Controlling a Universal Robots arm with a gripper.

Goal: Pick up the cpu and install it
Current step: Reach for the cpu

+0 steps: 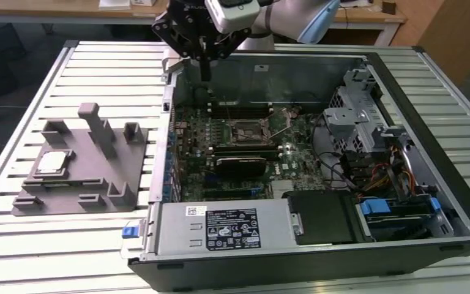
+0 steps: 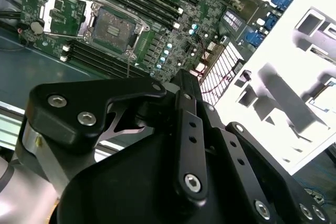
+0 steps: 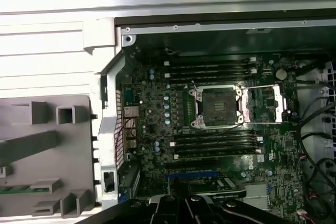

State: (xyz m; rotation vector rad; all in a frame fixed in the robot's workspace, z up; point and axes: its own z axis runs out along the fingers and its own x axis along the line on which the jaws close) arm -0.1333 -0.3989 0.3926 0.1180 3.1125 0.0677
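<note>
Hanging upper centre in the exterior view, the gripper point(image 1: 206, 72) points down, jaws together and empty, cpu point(image 1: 53, 162) on the grey holder point(image 1: 96, 174).

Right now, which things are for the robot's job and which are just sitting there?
For the job:
- the chip, lying on the grey tray
- the open socket
- the tool, over the far corner of the computer case

Just sitting there:
- the memory slots
- the power box
- the cables
- the metal cage
</note>
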